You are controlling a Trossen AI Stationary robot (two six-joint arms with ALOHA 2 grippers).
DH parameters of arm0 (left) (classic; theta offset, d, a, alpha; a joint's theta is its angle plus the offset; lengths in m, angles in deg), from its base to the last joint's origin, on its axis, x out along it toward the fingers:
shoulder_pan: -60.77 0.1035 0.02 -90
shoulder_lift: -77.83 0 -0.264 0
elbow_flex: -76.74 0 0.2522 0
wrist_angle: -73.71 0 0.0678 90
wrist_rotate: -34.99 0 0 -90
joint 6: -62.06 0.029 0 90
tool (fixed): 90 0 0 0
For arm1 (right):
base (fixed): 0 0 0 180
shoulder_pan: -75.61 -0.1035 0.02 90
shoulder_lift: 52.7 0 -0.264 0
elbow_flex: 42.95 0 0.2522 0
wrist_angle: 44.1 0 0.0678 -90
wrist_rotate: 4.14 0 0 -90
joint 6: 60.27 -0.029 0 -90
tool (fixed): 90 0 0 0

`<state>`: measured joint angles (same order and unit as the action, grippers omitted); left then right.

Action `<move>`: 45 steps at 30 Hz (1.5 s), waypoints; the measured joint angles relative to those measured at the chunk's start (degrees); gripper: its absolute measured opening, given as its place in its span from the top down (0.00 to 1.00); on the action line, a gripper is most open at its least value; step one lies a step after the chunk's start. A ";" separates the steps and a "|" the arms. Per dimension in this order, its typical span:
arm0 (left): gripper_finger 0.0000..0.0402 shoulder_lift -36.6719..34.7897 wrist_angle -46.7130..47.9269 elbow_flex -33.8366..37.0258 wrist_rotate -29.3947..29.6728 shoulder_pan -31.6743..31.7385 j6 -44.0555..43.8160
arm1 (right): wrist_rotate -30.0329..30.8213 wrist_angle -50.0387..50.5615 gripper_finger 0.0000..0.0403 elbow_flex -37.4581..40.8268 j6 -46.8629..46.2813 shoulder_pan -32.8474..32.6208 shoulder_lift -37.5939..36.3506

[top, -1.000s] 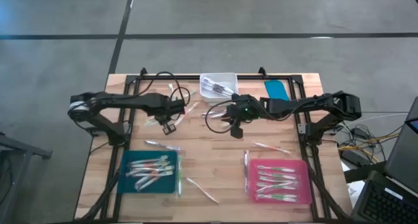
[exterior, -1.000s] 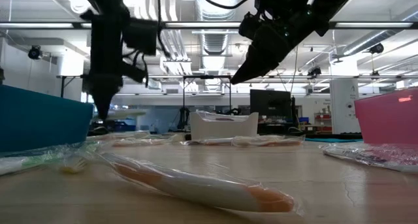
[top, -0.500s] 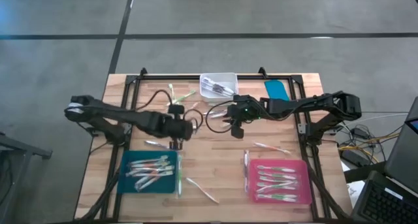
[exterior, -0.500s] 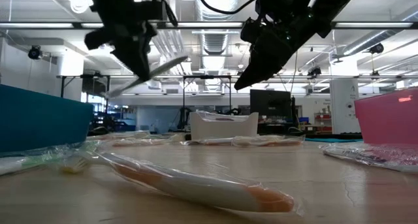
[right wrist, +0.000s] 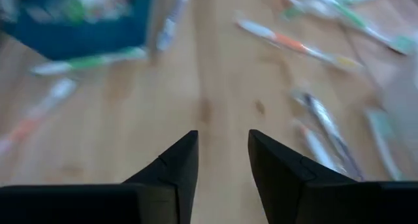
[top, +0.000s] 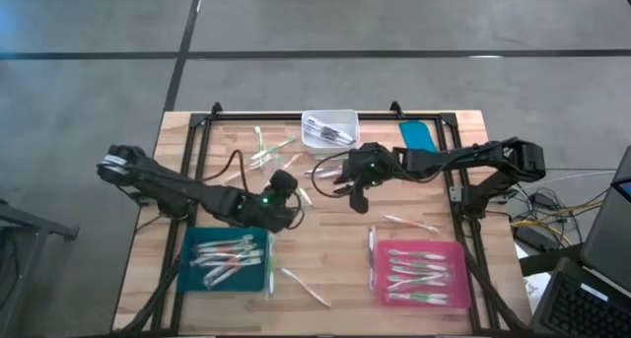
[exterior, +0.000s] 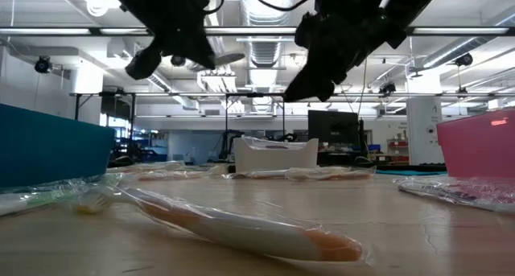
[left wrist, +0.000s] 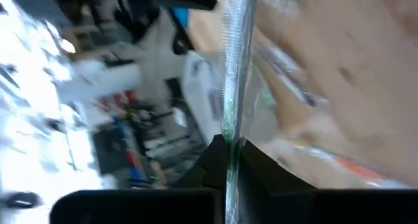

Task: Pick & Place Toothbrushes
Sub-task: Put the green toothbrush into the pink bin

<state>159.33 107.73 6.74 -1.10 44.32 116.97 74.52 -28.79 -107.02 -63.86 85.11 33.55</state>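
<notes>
Wrapped toothbrushes lie loose on the wooden table, some near the far edge (top: 266,146), one toward the right (top: 409,222) and one by the near edge (top: 306,287). More fill the teal tray (top: 189,261) and the pink tray (top: 380,279). My left gripper (top: 289,192) hangs above the table just past the teal tray's far right corner, shut on a clear-wrapped toothbrush with green accents (left wrist: 236,67). My right gripper (right wrist: 222,142) hovers mid-table, open, with nothing between its fingers. My left gripper pinches the wrapped toothbrush between its two fingers near one end (left wrist: 228,145). The rest of the toothbrush sticks out ahead of the fingertips. It is lifted clear of the table (exterior: 216,60), roughly level.
A small white bin (top: 330,128) holding toothbrushes stands at the far edge, a flat teal piece (top: 417,134) to its right. A wrapped toothbrush lies between the two trays. A wrapped orange-tipped toothbrush (exterior: 241,228) lies close to the low camera.
My left gripper has risen from the table with the toothbrush, swung toward the near right over the teal tray's far corner, and rolled its wrist, so the toothbrush now lies about level. My right gripper has stayed in place and opened.
</notes>
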 joint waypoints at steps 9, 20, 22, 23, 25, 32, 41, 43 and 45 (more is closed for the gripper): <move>0.96 0.14 -18.70 4.49 3.40 -0.02 27.91 | -7.67 -11.94 0.63 0.53 -5.47 -0.15 0.00; 0.95 6.30 -32.64 4.78 7.67 0.43 45.39 | -8.69 -18.11 0.58 1.66 -9.53 -0.26 0.07; 0.95 7.43 -33.84 3.95 7.74 0.74 46.02 | -8.68 -18.15 0.57 1.66 -9.53 -0.26 0.07; 0.95 7.95 -34.57 3.49 7.70 0.98 46.17 | -8.68 -18.15 0.57 1.66 -9.53 -0.26 0.07; 0.95 8.72 -35.58 2.81 7.70 1.44 47.11 | -8.55 -18.15 0.57 1.66 -9.53 -0.26 0.07; 0.95 9.14 -36.24 0.43 7.33 2.90 48.09 | -8.24 -18.14 0.61 1.66 -9.33 -0.26 0.07; 0.95 9.14 -36.78 -1.04 4.95 4.61 52.36 | -8.22 -18.50 0.68 1.66 -8.90 -0.26 0.09; 0.95 9.14 -37.37 -1.09 3.99 4.93 52.47 | -8.13 -18.97 0.69 1.68 -8.89 -0.24 0.09; 0.95 9.14 -37.86 -1.09 3.40 5.14 52.47 | -7.98 -19.58 0.70 1.68 -8.88 -0.23 0.09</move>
<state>168.46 69.86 5.66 2.30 49.46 169.43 66.54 -48.37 -105.34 -72.75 84.88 33.64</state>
